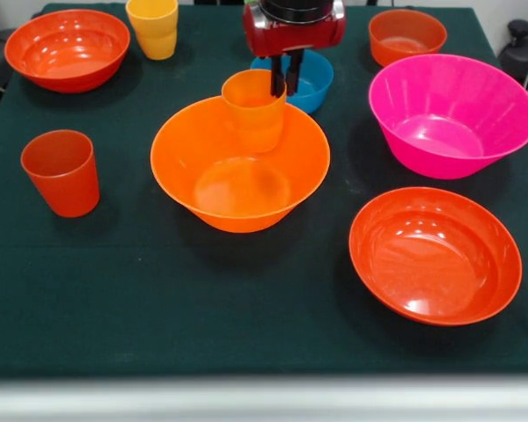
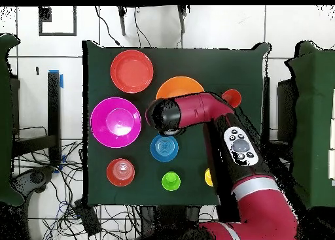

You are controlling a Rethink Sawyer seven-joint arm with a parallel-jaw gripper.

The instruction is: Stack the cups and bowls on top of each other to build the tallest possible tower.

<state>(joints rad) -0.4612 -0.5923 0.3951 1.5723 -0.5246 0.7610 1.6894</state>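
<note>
Cups number four: orange cup (image 1: 254, 110) gripped by the gripper (image 1: 284, 85) over the large orange bowl (image 1: 240, 164), plus red-orange (image 1: 61, 172), yellow (image 1: 153, 27) and green (image 2: 171, 181). Six bowls surround.

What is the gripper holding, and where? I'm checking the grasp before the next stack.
The gripper holds the orange cup by its rim's right side, over the large orange bowl.
</note>
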